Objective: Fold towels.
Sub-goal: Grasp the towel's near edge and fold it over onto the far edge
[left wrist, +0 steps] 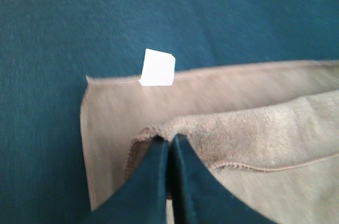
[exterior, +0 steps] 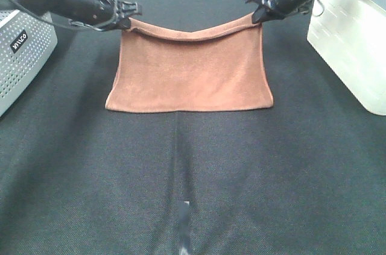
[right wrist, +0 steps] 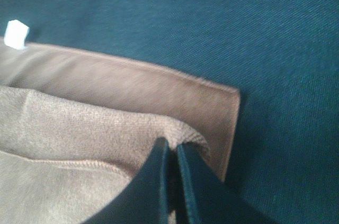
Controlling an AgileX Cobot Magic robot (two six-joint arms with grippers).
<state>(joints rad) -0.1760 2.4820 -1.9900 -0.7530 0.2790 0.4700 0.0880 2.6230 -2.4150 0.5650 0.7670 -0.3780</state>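
**Held hem hangs short of the tagged edge**

Towel (exterior: 193,74): rust-brown, napped terry, rectangular, with a stitched hem. Its long axis runs left to right across the black woven table (exterior: 193,195).

The near edge rests on the table. The far edge is raised and sags in the middle between the two arms.

Left gripper (exterior: 125,20) is pinched tight on the far left corner, and right gripper (exterior: 258,11) is pinched tight on the far right corner. Both wrist views show the fingers closed with cloth between them.

Under the raised layer a second layer lies flat. Its hemmed edge, carrying a small white tag (left wrist: 158,67), lies beyond the held corners and apart from them.

Judgement: the next move turns on that gap. Both arms are equally placed, so the held hem should travel squarely to the tagged edge. The cloth is limp, and the sag may wrinkle on set-down.

A grey perforated box (exterior: 24,56) and a pale box (exterior: 350,44) flank the towel, well apart from it.
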